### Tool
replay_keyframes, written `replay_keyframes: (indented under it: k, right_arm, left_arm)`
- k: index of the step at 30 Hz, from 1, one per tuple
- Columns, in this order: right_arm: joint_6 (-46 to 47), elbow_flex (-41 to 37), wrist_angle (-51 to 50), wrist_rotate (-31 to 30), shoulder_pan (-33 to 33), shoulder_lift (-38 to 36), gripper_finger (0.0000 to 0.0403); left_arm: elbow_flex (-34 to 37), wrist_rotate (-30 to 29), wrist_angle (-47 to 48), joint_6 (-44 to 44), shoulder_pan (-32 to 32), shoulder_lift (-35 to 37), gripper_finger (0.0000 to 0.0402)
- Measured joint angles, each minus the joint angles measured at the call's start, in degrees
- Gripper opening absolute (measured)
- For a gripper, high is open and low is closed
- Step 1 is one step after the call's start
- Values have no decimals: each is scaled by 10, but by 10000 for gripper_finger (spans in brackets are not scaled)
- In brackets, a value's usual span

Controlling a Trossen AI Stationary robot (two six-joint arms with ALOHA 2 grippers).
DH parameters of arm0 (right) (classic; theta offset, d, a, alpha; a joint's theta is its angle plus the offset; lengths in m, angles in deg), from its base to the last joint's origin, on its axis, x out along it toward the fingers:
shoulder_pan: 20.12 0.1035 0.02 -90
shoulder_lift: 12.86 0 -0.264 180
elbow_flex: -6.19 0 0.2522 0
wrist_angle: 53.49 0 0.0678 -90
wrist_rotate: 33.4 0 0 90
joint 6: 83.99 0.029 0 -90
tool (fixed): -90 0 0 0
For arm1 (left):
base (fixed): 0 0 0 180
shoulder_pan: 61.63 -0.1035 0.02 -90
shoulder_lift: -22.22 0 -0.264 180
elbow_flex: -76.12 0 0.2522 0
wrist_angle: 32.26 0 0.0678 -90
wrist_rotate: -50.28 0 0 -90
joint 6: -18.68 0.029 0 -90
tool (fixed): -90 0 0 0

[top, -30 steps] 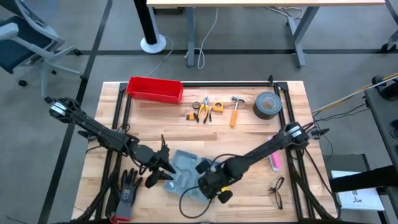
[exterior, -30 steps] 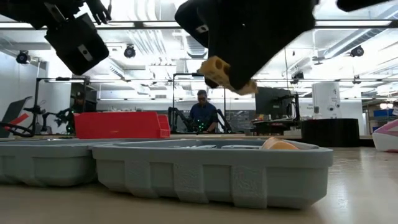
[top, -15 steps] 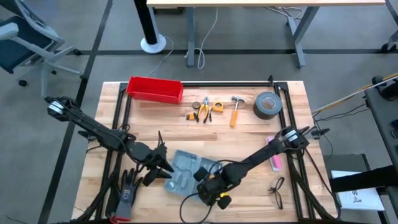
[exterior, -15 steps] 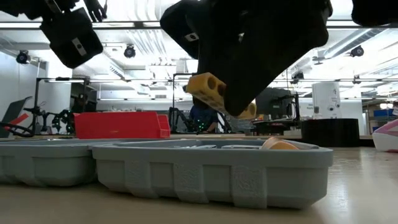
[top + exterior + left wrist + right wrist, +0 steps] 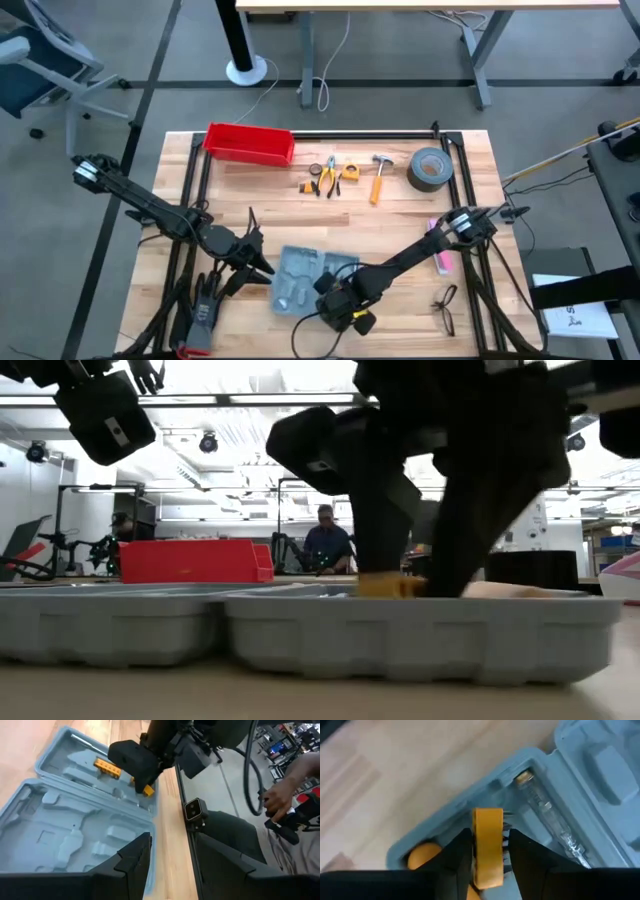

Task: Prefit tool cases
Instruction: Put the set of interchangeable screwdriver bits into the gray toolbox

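The grey-blue tool case [image 5: 300, 278] lies open and flat on the wooden table, its moulded slots facing up [image 5: 75, 820]. My right gripper [image 5: 335, 298] stands over the case's near right half, pointing steeply down, shut on a yellow bit holder [image 5: 487, 840]. A second yellow holder [image 5: 106, 766] and a screwdriver shaft [image 5: 545, 815] lie in slots of that half. My left gripper [image 5: 258, 270] hangs open just left of the case, clear of it, with nothing between its fingers [image 5: 135, 857]. My right gripper has the yellow bit holder's two long sides [image 5: 476, 845] between its two fingers. The fingers come from above, slanting down, and lie along the holder. The holder's lower end [image 5: 390, 586] is down at the rim of the case's half, inside the tray.
A red bin [image 5: 249, 143] stands at the far left. Pliers [image 5: 328, 175], a hammer [image 5: 380, 175] and a tape roll [image 5: 428, 168] lie along the far side. Gloves [image 5: 205, 310] lie near left, glasses [image 5: 445, 308] near right. A person sits beyond the table [image 5: 325, 540].
My right gripper has sunk with the yellow holder from above the case down into its near right half. The case has shifted and turned a little on the table. My left gripper has drawn back slightly from the case toward the table's left edge.
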Motion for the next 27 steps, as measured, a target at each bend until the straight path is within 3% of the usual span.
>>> replay_keyframes:
  k: [7, 11, 15, 20, 27]
  right_arm:
    - [-32, 14, -30, -14, -1, -7, 141]
    - [-32, 51, -97, -25, -3, -10, 155]
    - [8, 76, -153, -48, -6, -11, 158]
    - [34, 78, -138, -12, -2, -11, 145]
    - [70, 78, -82, -9, 2, -10, 126]
  left_arm:
    - [0, 12, 1, -3, 0, 1, 162]
    - [0, 14, 3, -6, 0, 1, 162]
    - [0, 14, 2, -12, 2, -4, 162]
    - [0, 22, -7, -16, 15, -40, 162]
    - [0, 26, -33, -21, 19, -87, 162]
